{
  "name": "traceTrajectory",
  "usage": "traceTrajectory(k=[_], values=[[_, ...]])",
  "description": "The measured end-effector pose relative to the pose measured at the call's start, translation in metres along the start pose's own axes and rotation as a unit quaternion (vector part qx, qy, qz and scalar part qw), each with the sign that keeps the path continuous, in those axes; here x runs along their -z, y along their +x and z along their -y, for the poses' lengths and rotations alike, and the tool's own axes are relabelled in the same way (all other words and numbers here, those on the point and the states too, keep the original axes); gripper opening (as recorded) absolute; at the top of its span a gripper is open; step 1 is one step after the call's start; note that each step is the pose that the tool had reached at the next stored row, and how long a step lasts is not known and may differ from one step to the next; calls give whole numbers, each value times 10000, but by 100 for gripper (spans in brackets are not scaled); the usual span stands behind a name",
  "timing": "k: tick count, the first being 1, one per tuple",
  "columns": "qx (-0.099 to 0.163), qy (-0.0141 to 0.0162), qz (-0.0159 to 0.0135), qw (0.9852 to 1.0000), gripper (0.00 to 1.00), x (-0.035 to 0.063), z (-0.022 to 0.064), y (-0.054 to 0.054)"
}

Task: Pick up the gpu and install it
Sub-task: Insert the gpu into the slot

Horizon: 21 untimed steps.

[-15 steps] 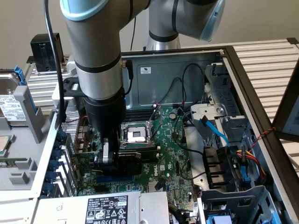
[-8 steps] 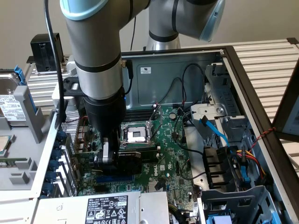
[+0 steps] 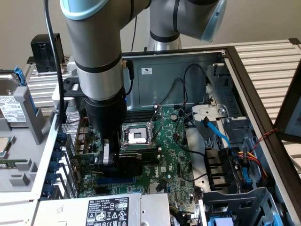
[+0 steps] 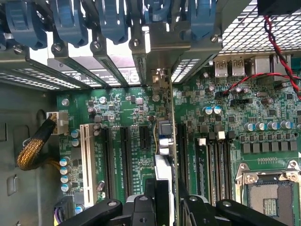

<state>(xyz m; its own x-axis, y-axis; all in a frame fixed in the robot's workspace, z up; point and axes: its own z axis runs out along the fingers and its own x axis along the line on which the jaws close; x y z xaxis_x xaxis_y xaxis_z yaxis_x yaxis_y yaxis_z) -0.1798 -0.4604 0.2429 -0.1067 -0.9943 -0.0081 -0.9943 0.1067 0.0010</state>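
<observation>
The gpu (image 3: 134, 162) shows its black shroud low over the green motherboard (image 3: 174, 155), just below the CPU socket. My gripper (image 3: 112, 159) is shut on it from above. In the wrist view the gpu (image 4: 163, 136) stands on edge between my two black fingers (image 4: 141, 207). Its silver bracket (image 4: 159, 52) reaches up to the case's rear slot openings. The card lines up along the long black expansion slots (image 4: 125, 155). Whether its edge sits in a slot I cannot tell.
The open CPU socket (image 3: 135, 135) lies right beside the card. Blue slot latches (image 4: 70, 21) line the rear wall. A power supply (image 3: 103, 209) sits at the case's near edge, with cables and a drive cage (image 3: 235, 169) at the exterior view's right. A hard drive (image 3: 11, 106) rests outside the case.
</observation>
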Motion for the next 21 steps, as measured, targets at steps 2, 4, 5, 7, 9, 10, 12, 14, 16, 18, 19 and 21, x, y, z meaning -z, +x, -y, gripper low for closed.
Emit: traceTrajectory(k=[2, 4, 5, 7, 9, 10, 12, 14, 16, 18, 19, 21], values=[[-1, 0, 0, 10000, 28, 0, 0, 2], [0, 1, 0, 10000, 28, -1, 1, 2], [0, 1, 1, 10000, 28, -1, 1, 2], [0, 1, 1, 10000, 28, -1, 1, 2], [0, 1, 0, 10000, 28, -2, 1, 2], [1, 1, 0, 10000, 28, -2, 1, 2], [0, 3, 0, 10000, 28, -6, 0, 1], [0, 8, 2, 10000, 28, -12, 0, 1], [0, 8, 1, 10000, 28, -12, 0, 1], [0, 9, 1, 10000, 28, -12, 0, 1], [0, 9, 1, 10000, 28, -12, 0, 1], [0, 9, 3, 10000, 28, -13, -1, 1]])
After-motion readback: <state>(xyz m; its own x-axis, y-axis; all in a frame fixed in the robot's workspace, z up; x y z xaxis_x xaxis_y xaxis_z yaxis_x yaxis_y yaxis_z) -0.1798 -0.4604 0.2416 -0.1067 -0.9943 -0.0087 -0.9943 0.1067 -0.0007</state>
